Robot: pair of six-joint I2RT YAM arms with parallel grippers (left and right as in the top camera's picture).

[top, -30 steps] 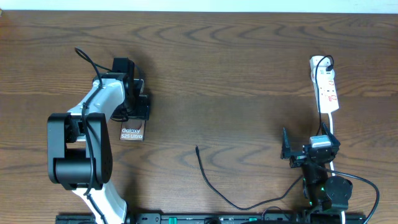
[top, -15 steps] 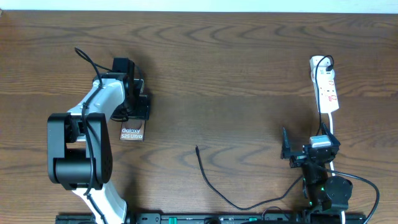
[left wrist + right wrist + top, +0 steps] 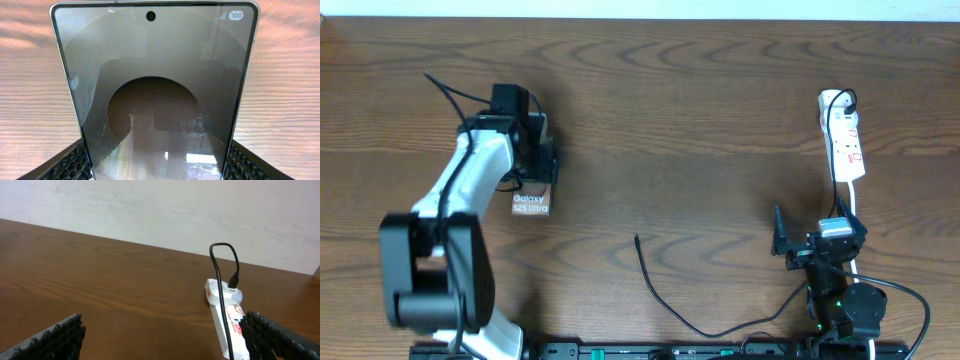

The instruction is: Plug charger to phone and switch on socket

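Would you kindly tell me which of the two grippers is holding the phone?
The left gripper: its fingers clamp the phone by its two long edges. The right gripper is open and empty, facing the socket.

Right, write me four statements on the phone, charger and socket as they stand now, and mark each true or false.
1. The left tool is shut on the phone. True.
2. The tip of the charger is plugged into the phone. False: it lies free on the table, apart from the phone.
3. The right tool holds the charger. False: it is open and empty.
4. A black lead is plugged into the end of the socket. True.
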